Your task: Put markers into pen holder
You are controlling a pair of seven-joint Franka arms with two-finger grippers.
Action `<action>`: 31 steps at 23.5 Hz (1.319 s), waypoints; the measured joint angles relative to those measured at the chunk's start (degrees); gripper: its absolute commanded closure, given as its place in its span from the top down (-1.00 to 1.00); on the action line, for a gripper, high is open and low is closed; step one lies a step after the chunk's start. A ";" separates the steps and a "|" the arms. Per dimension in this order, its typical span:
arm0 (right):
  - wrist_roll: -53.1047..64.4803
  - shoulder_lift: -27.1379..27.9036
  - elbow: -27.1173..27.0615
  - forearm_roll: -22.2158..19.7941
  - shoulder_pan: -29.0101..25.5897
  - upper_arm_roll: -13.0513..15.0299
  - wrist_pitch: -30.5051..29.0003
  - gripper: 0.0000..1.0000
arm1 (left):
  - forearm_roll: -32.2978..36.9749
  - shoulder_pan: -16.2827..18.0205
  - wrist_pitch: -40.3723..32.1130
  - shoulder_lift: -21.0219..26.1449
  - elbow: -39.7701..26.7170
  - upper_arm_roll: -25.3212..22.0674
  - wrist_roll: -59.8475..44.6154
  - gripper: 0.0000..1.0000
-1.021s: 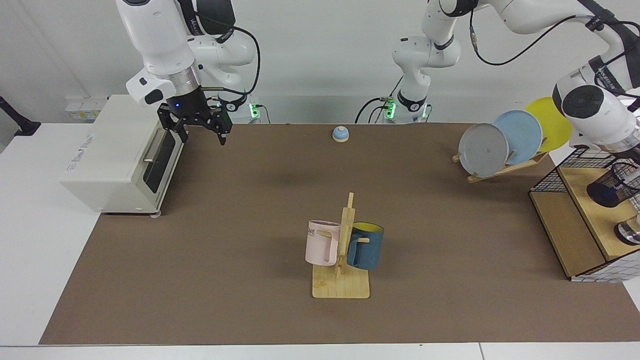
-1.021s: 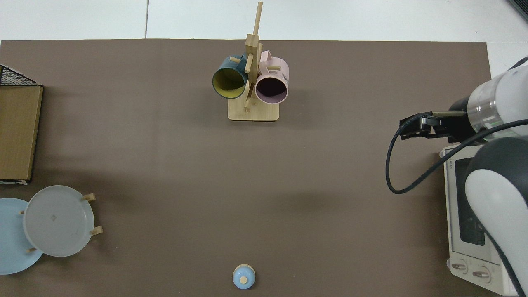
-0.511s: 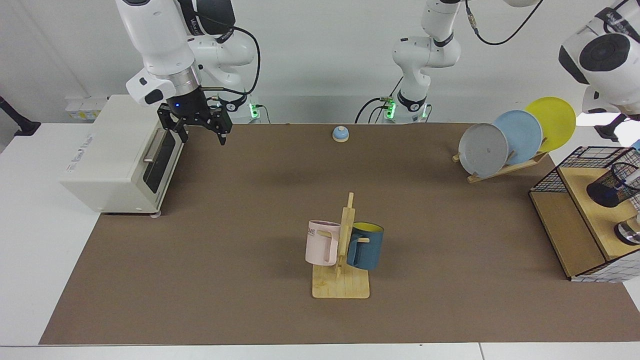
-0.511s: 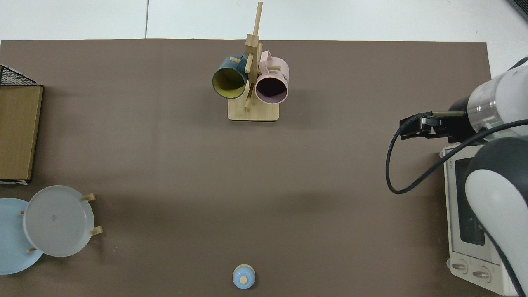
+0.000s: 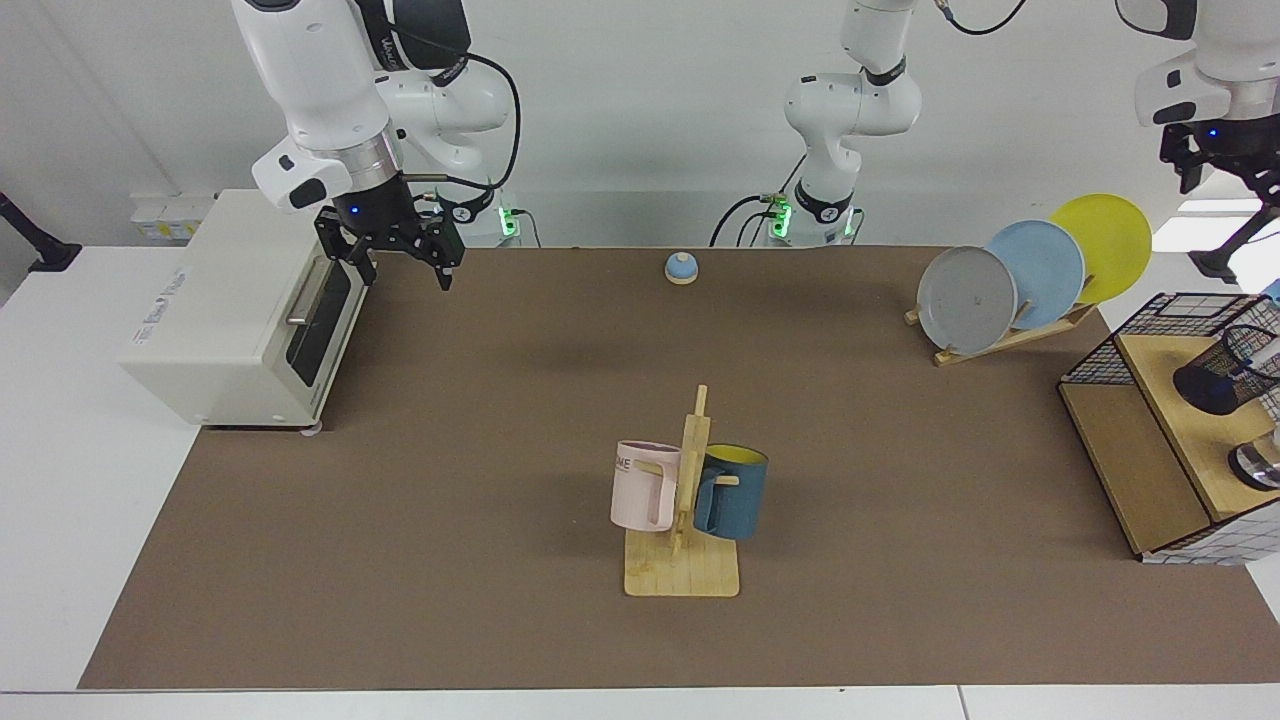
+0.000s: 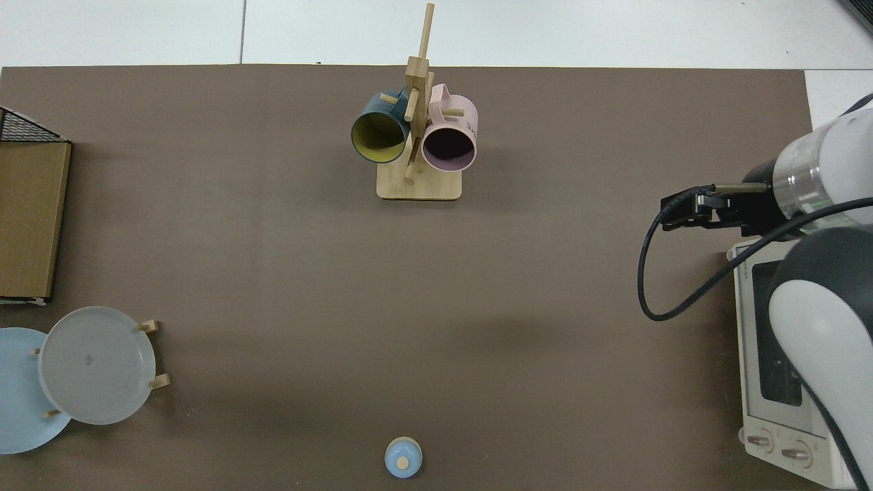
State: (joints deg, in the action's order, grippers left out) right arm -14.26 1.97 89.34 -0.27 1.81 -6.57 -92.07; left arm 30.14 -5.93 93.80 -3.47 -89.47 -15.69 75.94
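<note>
Risen well clear within the last second: left gripper (image 5: 1225, 165), now high above the small round black wire-mesh pen holder (image 5: 1222, 378); open.
Far across from the holder, waiting: right gripper (image 5: 405, 272), spread wide, empty. Inside the holder, seemingly, the slim white-barrelled marker (image 5: 1268, 352). Check it is seated, then retreat straight upward, clear of the rim.

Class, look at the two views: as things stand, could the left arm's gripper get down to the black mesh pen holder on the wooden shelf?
Probably yes. The left gripper hangs high, above and slightly behind the pen holder, with nothing between them. The wire basket and the plates stand off to the side. The right gripper waits by the toaster oven.
</note>
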 measured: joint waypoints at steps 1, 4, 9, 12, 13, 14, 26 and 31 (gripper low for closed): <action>0.00 0.00 0.00 0.00 0.00 0.00 0.00 0.99 | -1.75 0.00 -1.20 -0.27 0.06 0.34 -3.11 0.82; 0.00 0.00 0.00 0.00 0.00 0.00 0.00 1.00 | -7.23 0.00 -5.71 -0.88 0.32 2.27 -14.83 1.00; 0.00 0.00 0.00 0.00 0.00 0.00 0.00 0.99 | -16.41 -0.02 -9.51 -1.35 0.40 5.20 -32.21 1.00; 0.00 0.00 0.00 0.00 0.00 0.00 0.00 0.99 | -20.74 -0.02 -9.96 -1.39 0.40 6.37 -39.81 1.00; 0.00 0.00 0.00 0.00 0.00 0.00 0.00 0.99 | -21.97 -0.02 -10.04 -1.41 0.40 6.89 -42.23 1.00; 0.00 0.00 0.00 0.00 0.00 0.00 0.00 0.99 | -23.19 -0.01 -10.08 -1.45 0.40 7.55 -44.98 1.00; 0.00 0.00 0.00 0.00 0.00 0.00 0.00 1.00 | -27.86 0.29 -10.08 -2.00 0.46 12.74 -58.95 1.00; 0.00 0.00 0.00 0.00 0.00 0.00 0.00 1.00 | -28.72 0.77 -10.17 -1.64 1.26 12.35 -58.98 1.00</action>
State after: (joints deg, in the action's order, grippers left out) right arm -14.26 1.97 89.34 -0.27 1.81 -6.57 -92.07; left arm 1.43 -5.16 83.63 -5.11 -88.20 -3.34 16.96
